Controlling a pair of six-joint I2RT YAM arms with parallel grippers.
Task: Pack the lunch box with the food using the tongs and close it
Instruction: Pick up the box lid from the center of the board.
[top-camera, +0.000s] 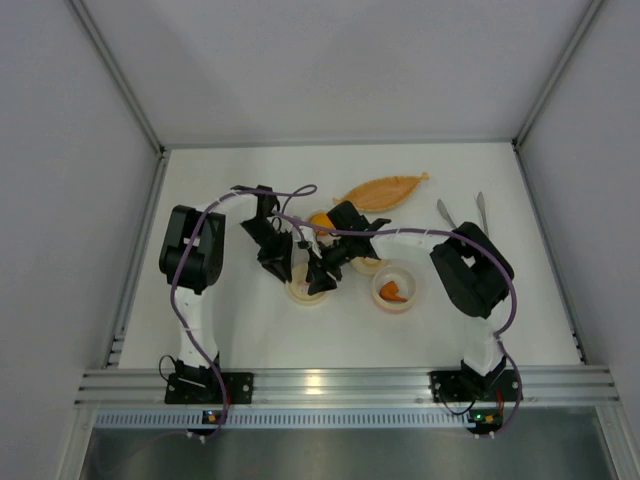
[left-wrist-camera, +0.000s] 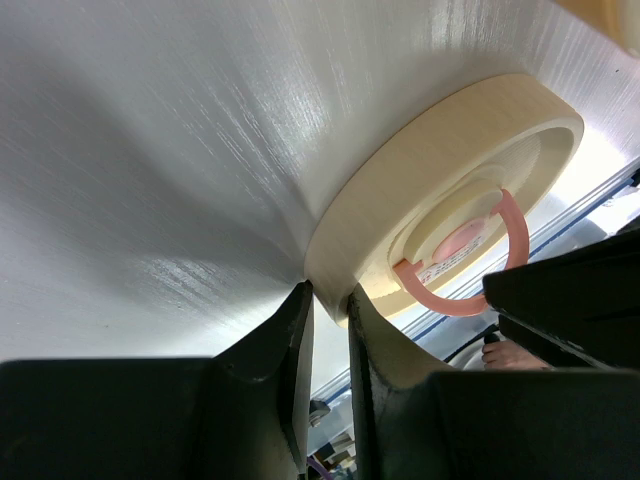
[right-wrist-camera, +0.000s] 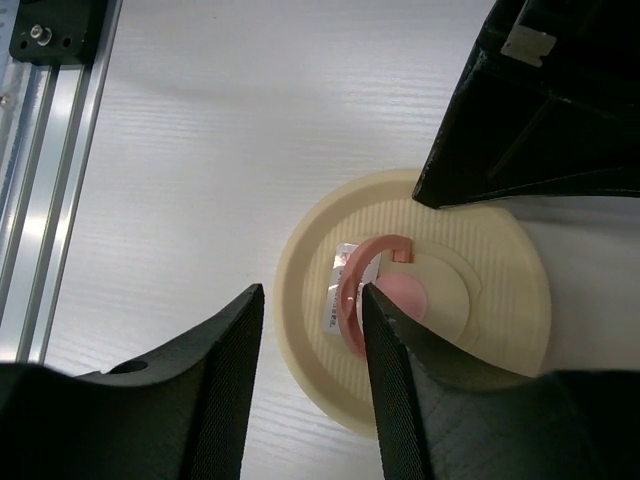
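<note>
- Two grippers meet over one cream lid near the middle of the table.
- Left gripper: jaws nearly closed, pinching the lid's rim. Seen from the right wrist, it sits at the lid's 1 o'clock edge.
- Right gripper: jaws open, hanging above the lid. One finger is just beside the pink ring handle at the lid's centre.
- Tongs lie untouched on the table, at about 2 o'clock from the lid in the top view and well apart from both grippers.
- Food: an orange bit lies in a pink-rimmed bowl near the lid at 3 o'clock. A yellow-orange lump sits at 12 o'clock, beyond the arms.
- Long orange leaf-shaped dish lies at 1 o'clock, between lump and tongs.
</note>
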